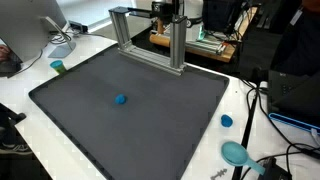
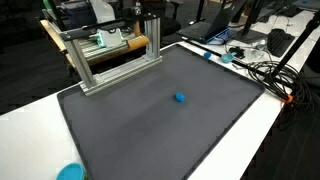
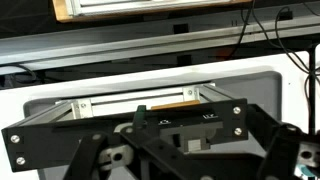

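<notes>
A small blue ball-like object (image 1: 121,99) lies near the middle of a dark grey mat (image 1: 90,130), and both exterior views show it (image 2: 180,97). My gripper (image 1: 166,12) hangs high at the back of the table, above an aluminium frame (image 1: 150,45), far from the blue object. In the wrist view the gripper's black body and spread linkages (image 3: 190,150) fill the lower half, with the frame (image 3: 130,105) just beyond. The fingertips are out of that picture. The fingers look spread and hold nothing.
The mat (image 2: 150,130) lies on a white table. A teal cup (image 1: 58,66), a small blue cap (image 1: 227,121) and a teal scoop (image 1: 236,152) sit off the mat. Cables (image 2: 262,72), monitors and lab gear ring the table.
</notes>
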